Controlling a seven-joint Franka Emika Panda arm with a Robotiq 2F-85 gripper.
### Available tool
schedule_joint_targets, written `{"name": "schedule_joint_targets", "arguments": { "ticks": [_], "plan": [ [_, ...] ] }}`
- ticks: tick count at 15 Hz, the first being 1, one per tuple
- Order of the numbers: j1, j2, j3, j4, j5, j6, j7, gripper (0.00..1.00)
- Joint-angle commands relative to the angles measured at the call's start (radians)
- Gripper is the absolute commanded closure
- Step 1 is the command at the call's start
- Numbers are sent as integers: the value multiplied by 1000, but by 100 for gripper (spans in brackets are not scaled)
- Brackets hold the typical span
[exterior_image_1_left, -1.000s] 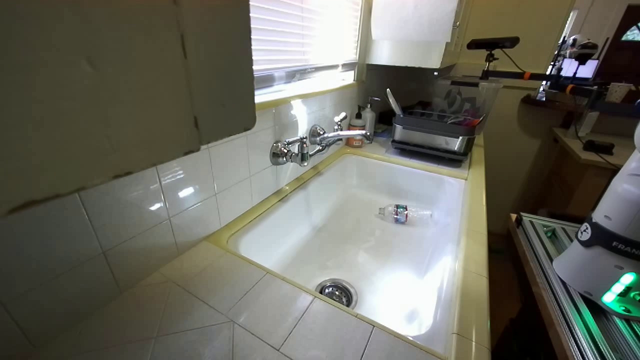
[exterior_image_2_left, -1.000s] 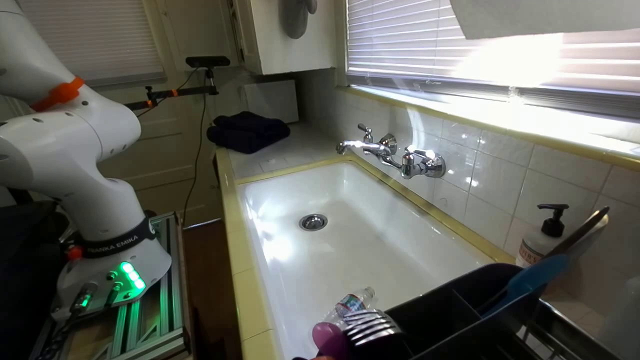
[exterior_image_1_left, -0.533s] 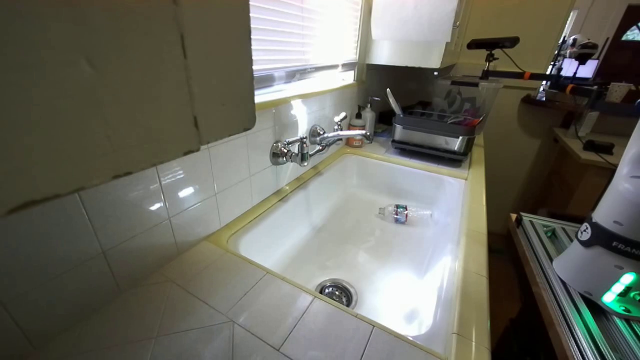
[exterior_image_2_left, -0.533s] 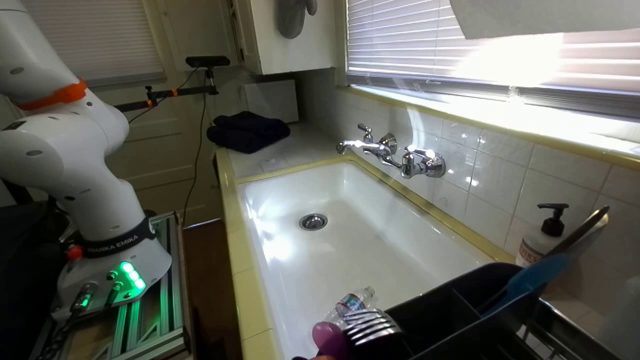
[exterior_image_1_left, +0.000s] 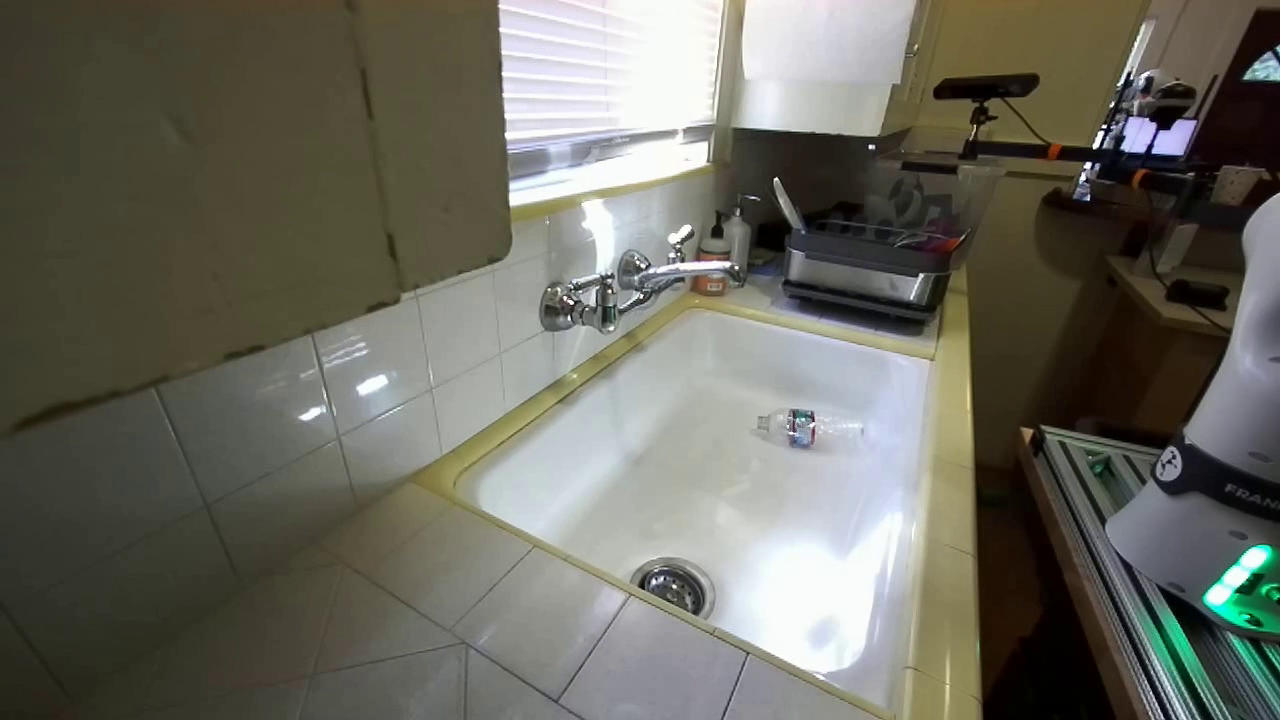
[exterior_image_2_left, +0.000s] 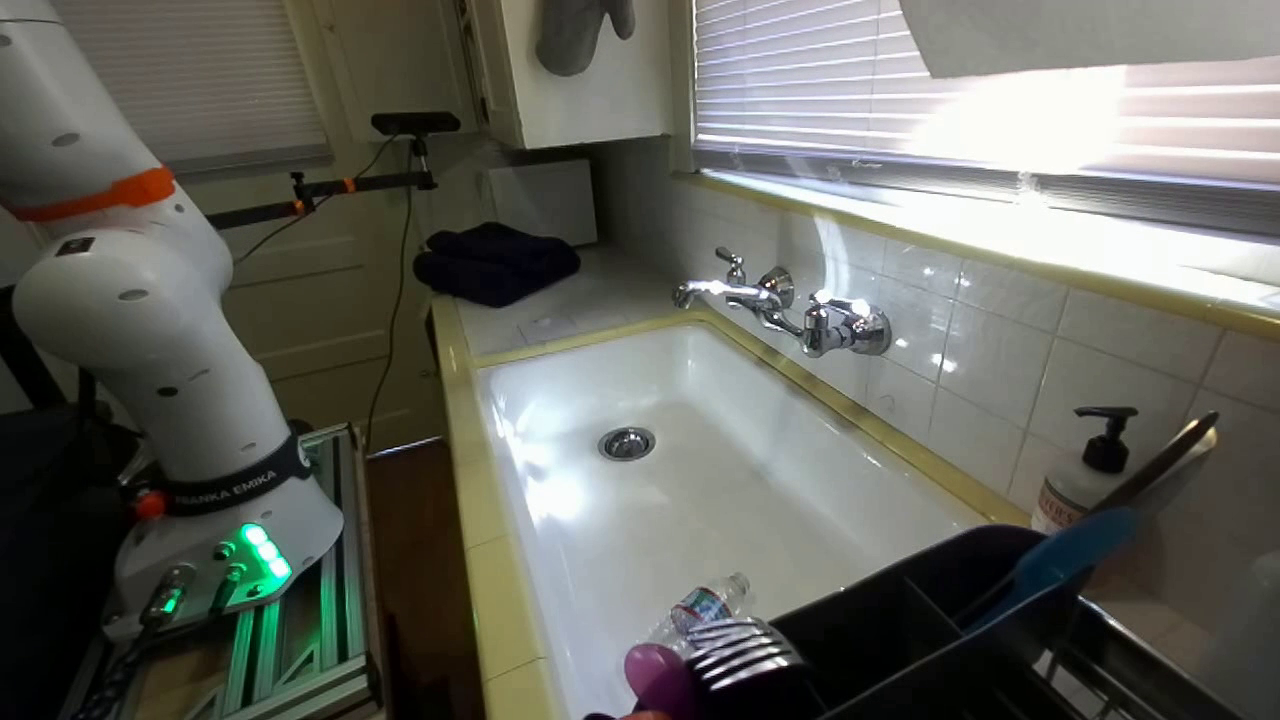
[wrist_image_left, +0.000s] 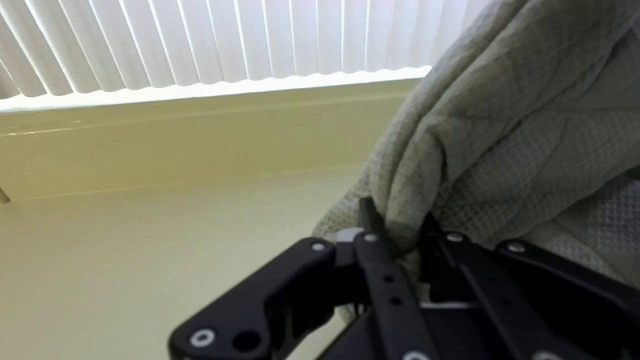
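Observation:
My gripper (wrist_image_left: 397, 220) shows in the wrist view with its fingers closed around a fold of grey waffle-textured cloth (wrist_image_left: 480, 135). The cloth fills the right side of that view and bunches between the fingertips. A grey mitt-shaped piece (exterior_image_2_left: 575, 38) hangs into the top of an exterior view in front of the white cabinet; it looks like the same cloth. The gripper itself is out of frame in both exterior views. The clear plastic bottle (exterior_image_1_left: 805, 428) lies on its side in the white sink (exterior_image_1_left: 600, 520), partly hidden behind utensils in an exterior view (exterior_image_2_left: 705, 605).
A chrome faucet (exterior_image_1_left: 690, 270) juts over the sink from the tiled wall. A dish rack (exterior_image_1_left: 870, 265) with utensils and soap bottles (exterior_image_1_left: 712, 262) stand at one end. A dark folded cloth (exterior_image_2_left: 495, 262) lies on the counter. A window blind (wrist_image_left: 225, 40) shows in the wrist view.
The arm's upper links have turned and shifted in both exterior views. The hanging grey cloth has moved slightly left and changed outline in an exterior view. The bottle has not moved.

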Motion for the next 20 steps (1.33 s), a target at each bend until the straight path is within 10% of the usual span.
{"name": "schedule_joint_targets", "arguments": {
  "ticks": [1,12,13,20],
  "plan": [
    [90,-21,-75,-45,-31,-27,29,96],
    [168,-141,-126,-179,-20,-151,43,93],
    [169,-151,-125,-189,-25,-164,46,57],
    [194,-209,-127,-231,-14,-269,41,12]
  ]
}}
